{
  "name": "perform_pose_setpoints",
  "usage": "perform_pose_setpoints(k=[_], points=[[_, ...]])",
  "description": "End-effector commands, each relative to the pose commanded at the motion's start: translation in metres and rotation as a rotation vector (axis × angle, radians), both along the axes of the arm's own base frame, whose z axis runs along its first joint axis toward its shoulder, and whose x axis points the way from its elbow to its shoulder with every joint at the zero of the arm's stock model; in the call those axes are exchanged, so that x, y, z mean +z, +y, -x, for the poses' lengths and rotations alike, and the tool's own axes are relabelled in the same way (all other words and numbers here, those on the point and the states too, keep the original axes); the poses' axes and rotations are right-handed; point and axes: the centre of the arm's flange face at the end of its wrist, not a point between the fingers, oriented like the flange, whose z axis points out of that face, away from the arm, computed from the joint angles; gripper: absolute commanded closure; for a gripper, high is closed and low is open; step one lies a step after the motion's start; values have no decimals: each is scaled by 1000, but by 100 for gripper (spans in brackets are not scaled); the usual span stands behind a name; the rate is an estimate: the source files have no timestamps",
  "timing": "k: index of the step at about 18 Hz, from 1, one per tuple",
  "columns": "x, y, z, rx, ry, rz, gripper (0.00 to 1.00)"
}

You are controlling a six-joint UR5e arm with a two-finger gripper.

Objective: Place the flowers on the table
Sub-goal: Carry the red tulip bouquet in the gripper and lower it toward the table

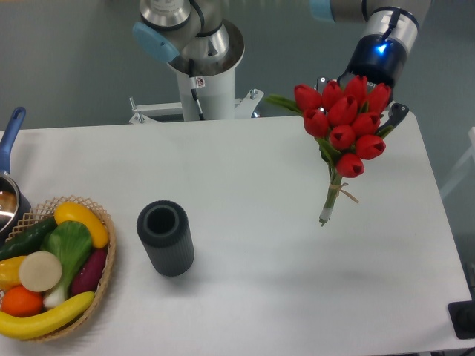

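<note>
The flowers, a bunch of red tulips with green stems tied with pale string, hang in the air over the right part of the white table. The blossoms are up and the stem ends point down, just over the tabletop. My gripper is behind the blossoms at the top right and is shut on the bunch. The tulips hide most of it; only dark finger parts show beside them.
A dark grey ribbed cylinder vase stands left of the middle. A wicker basket of vegetables and fruit sits at the front left, with a blue-handled pot behind it. The arm's base stands at the far edge. A black object is at the front right.
</note>
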Motion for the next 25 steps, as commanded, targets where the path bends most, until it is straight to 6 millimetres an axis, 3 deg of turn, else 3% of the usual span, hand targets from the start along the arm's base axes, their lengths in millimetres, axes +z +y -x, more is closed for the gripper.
perform_pose_setpoints(k=[7, 15, 22, 25], points=[[4, -2, -3, 37, 33, 79, 53], [14, -14, -22, 173, 143, 355, 53], [-9, 29, -47, 166, 313, 706, 51], [-28, 47, -54, 148, 335, 812, 51]])
